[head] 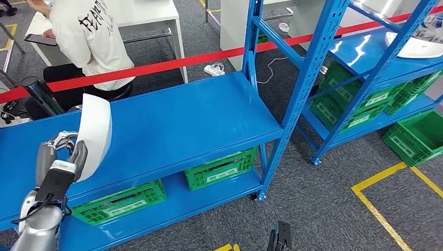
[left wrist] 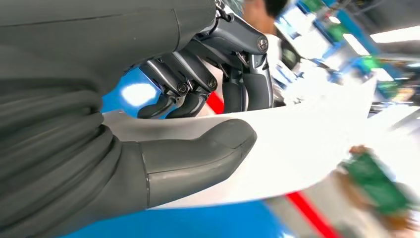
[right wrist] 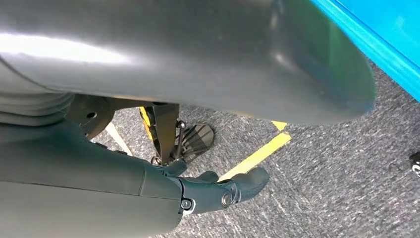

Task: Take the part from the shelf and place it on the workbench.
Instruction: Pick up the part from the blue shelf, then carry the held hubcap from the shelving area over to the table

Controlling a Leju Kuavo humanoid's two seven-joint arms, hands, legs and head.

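White curved part [head: 95, 133] gripped in left hand [head: 65, 151], thumb [left wrist: 198, 153] on one face, dark fingers [left wrist: 247, 89] on the other, held above blue shelf deck [head: 172, 125]. Green crates [head: 222, 168] below. Seated person [head: 86, 36] beyond. Right hand [right wrist: 218, 191] hanging over grey carpet [right wrist: 322, 188], holding nothing, fingers curled inward.

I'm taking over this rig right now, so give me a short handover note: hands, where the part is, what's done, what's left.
Left hand: grips the white part, thumb on one face, fingers on the other; the part is held above the blue shelf.
Right hand: hangs over the carpet, holds nothing, fingers curled.
Done: the part is in hand.
Left: carry it to the workbench and set it down; I cannot tell which surface is the workbench.
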